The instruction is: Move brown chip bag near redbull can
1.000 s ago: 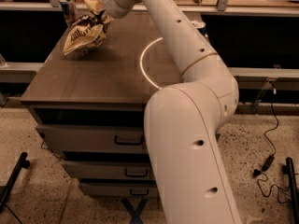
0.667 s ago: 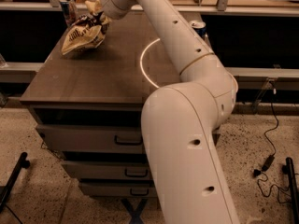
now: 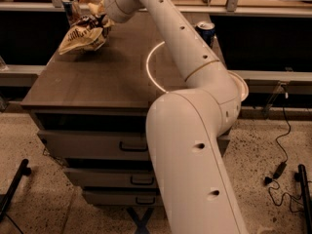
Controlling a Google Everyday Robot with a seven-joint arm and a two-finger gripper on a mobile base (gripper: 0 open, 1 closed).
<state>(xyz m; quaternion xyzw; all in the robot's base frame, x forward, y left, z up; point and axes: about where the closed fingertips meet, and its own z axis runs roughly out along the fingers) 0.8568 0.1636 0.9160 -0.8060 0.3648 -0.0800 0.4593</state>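
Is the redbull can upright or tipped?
Upright: the redbull can stands tall at the far corner, behind the brown chip bag at the pincer.

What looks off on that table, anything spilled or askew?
Nothing spilled. Only the brown chip bag is crumpled and tilted at the far left corner, against the gripper, close to the upright redbull can. The blue soda can at the right edge stands upright too.

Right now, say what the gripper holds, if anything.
The gripper, at the far left corner of the drawer cabinet, holds nothing: it has let go of the brown chip bag.
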